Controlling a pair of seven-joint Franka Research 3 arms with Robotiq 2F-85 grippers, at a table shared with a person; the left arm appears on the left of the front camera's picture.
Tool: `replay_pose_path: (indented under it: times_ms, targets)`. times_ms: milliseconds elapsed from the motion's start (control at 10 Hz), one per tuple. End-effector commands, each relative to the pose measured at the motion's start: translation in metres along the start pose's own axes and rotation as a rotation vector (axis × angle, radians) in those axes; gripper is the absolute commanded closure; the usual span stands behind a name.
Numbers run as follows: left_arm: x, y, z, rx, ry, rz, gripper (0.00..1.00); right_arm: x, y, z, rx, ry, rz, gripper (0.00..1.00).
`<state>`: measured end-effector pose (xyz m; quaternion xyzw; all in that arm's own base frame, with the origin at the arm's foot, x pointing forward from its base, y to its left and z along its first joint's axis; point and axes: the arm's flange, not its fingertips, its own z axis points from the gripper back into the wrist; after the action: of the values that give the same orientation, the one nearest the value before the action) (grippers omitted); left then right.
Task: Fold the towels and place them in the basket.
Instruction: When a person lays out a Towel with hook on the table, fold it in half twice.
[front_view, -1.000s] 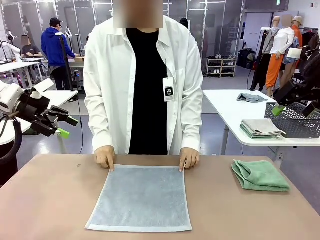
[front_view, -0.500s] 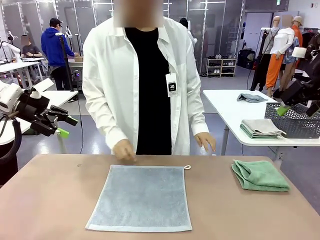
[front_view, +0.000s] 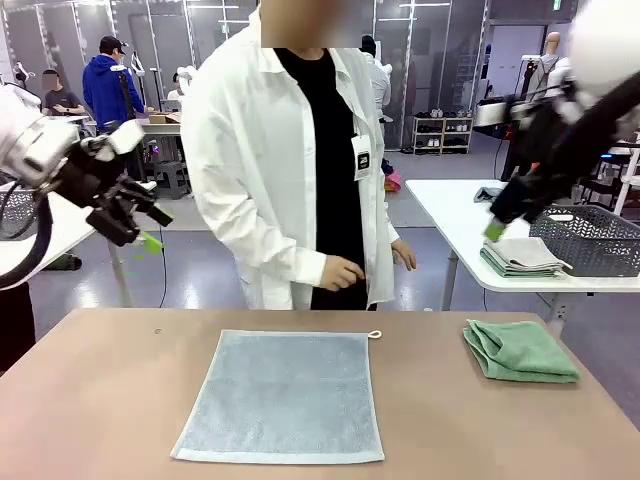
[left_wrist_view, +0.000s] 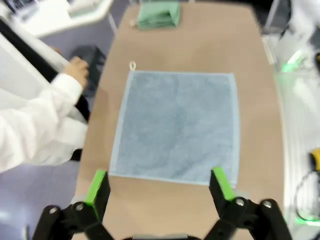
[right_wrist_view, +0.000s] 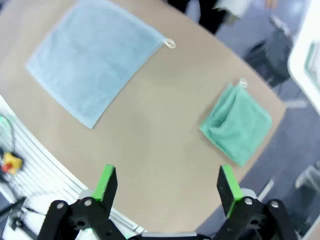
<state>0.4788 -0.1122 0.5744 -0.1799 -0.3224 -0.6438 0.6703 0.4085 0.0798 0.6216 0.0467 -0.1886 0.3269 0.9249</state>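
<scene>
Lifted off the pale blue-grey towel (front_view: 280, 395) lying flat on the brown table (front_view: 90, 400), the person's hands (front_view: 343, 272) hang behind it. Both arms have moved, left gripper (front_view: 155, 228) and right gripper (front_view: 497, 222) with jaws apart, empty. Right of that towel lies the folded mint green towel (front_view: 520, 350); beyond it, the basket (front_view: 590, 240) sits on a white table (front_view: 450, 210).

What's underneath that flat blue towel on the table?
The pale blue towel lies spread flat on the brown table, which shows all around its edges. No bump suggests anything beneath, but the covered patch itself cannot be seen. Nothing sits on top.
</scene>
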Motion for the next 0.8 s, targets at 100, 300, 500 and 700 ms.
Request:
replay_pose_path:
  times_ms: [100,300,500,700]
  targets:
    - [0.093,-0.049,-0.047,-0.001,0.355,-0.009,0.0,0.055,0.068,-0.031,-0.004,0.08,0.41,0.0]
    - [0.128,-0.071,-0.075,0.02,0.528,0.012,0.0,0.066,0.12,-0.058,0.022,0.102,0.613,0.0]
    - [0.126,-0.084,-0.081,0.064,0.645,0.03,0.0,0.06,0.148,-0.075,0.069,0.127,0.75,0.0]
    - [0.117,-0.091,-0.078,0.027,0.687,0.032,0.0,0.053,0.155,-0.082,0.127,0.13,0.897,0.0]
